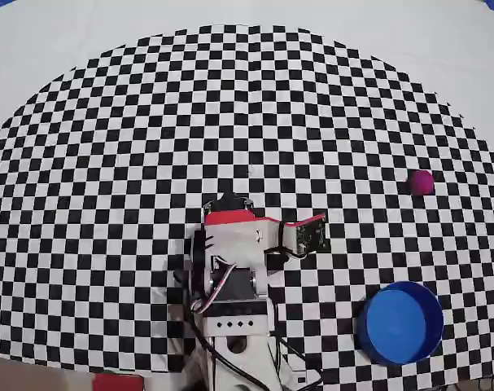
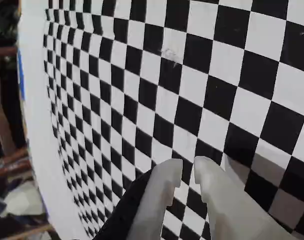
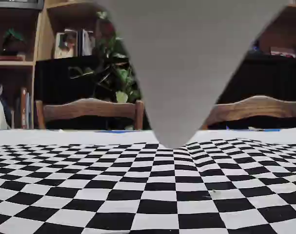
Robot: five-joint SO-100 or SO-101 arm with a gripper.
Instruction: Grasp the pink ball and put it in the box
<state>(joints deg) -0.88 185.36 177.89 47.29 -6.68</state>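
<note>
The pink ball (image 1: 423,182) lies on the checkered cloth at the right of the overhead view. The box (image 1: 401,322), a round blue bowl, stands near the front right edge, below the ball in that view. Neither shows in the wrist view or the fixed view. My arm (image 1: 234,269) sits folded at the bottom centre, far left of both. In the wrist view my gripper (image 2: 188,164) hangs over bare checkers. Its white fingers (image 2: 162,200) stand side by side with only a thin slit between them and nothing held.
The checkered cloth (image 1: 149,163) ends in a curved edge on a white table (image 1: 51,49). A blurred grey shape (image 3: 182,63) fills the top of the fixed view. Behind the table stand wooden chairs (image 3: 89,109), shelves and a plant.
</note>
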